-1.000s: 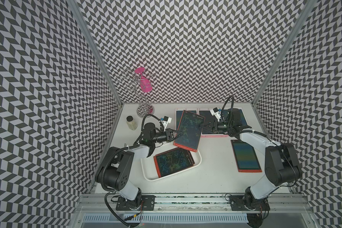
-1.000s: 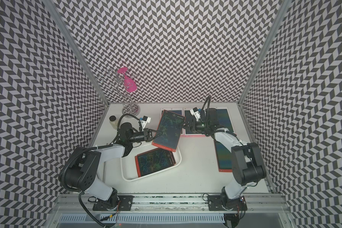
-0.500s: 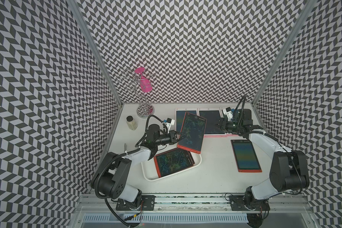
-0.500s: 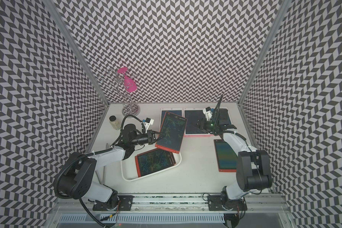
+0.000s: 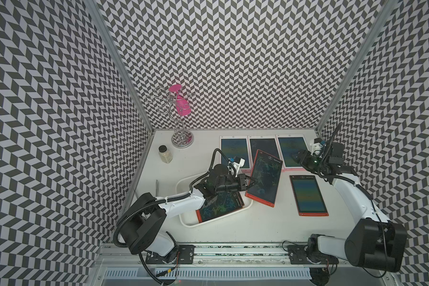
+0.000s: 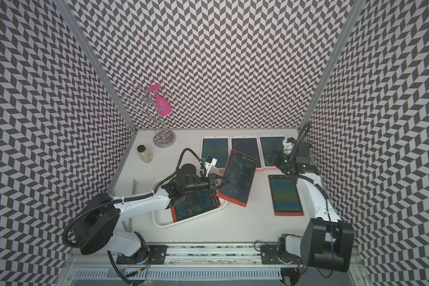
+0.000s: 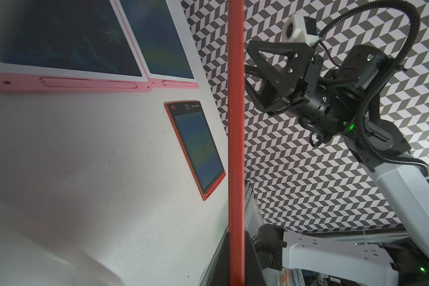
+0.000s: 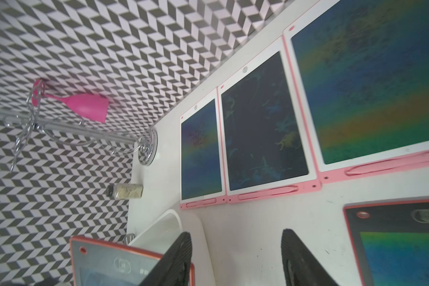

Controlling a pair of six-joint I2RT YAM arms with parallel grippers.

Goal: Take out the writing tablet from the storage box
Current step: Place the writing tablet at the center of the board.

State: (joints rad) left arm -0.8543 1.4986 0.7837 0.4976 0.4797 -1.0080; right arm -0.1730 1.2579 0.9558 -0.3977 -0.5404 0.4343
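Left arm hides part of boxed tablet.

Both top views look down from high over the front onto the whole worktop; the wrist cameras sit low over it, sharing the pink-edged tablets.

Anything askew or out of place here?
Only the red tablet clamped by its edge in the left pincer: it hangs tilted beside the storage box, while the pink-framed row lies flat and square.
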